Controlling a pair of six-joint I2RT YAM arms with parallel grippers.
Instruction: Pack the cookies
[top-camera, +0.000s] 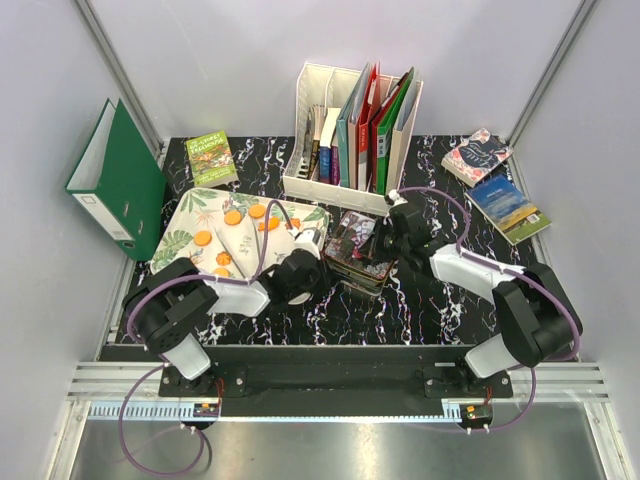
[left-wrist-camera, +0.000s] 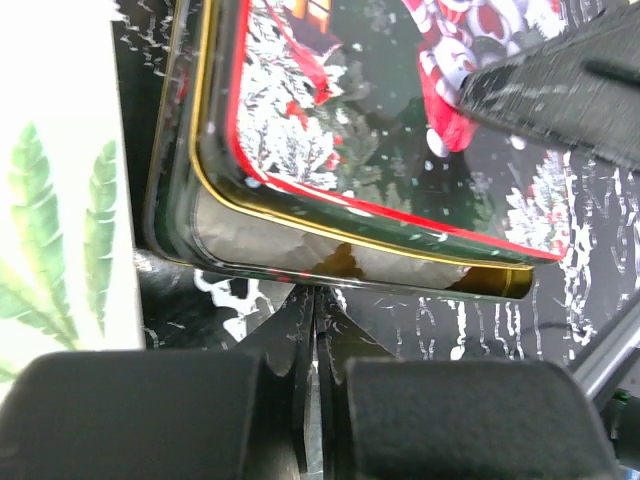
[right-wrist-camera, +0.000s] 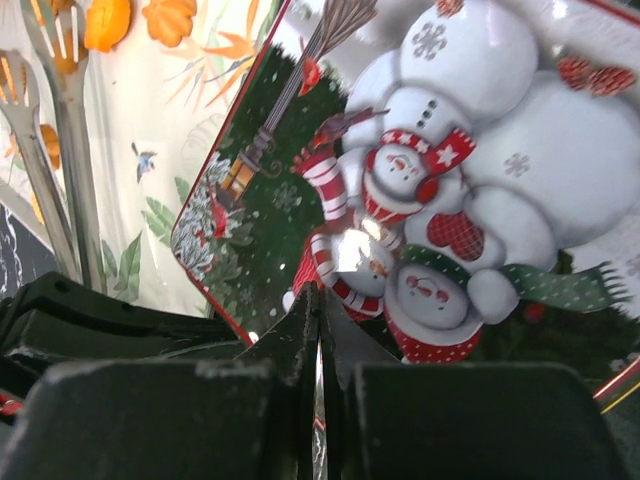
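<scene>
from above, the cookies (top-camera: 233, 216) – mostly orange discs – are seen spread on a leaf-printed tray (top-camera: 190, 215) at the left of the black marbled table (top-camera: 440, 300). a decorated tin (top-camera: 355, 245) is set just beside the tray's right edge, and no cookie can be seen in it. the left arm (top-camera: 240, 295) is reached to the tin's left side and the right arm (top-camera: 465, 268) to its right. a white file holder (top-camera: 345, 190) of books is stood behind, and a green binder (top-camera: 125, 180) at far left.

in the left wrist view, the left gripper (left-wrist-camera: 312, 305) is seen with its fingers pressed together on nothing, just short of the tin's near wall. the lid (left-wrist-camera: 400, 150) is laid askew, with pale paper (left-wrist-camera: 250, 240) shown under its edge.

in the right wrist view, the right gripper (right-wrist-camera: 318, 305) is likewise closed on nothing – held over the snowman lid. metal tongs (right-wrist-camera: 60, 130) and several orange cookies are seen on the tray at upper left.
</scene>
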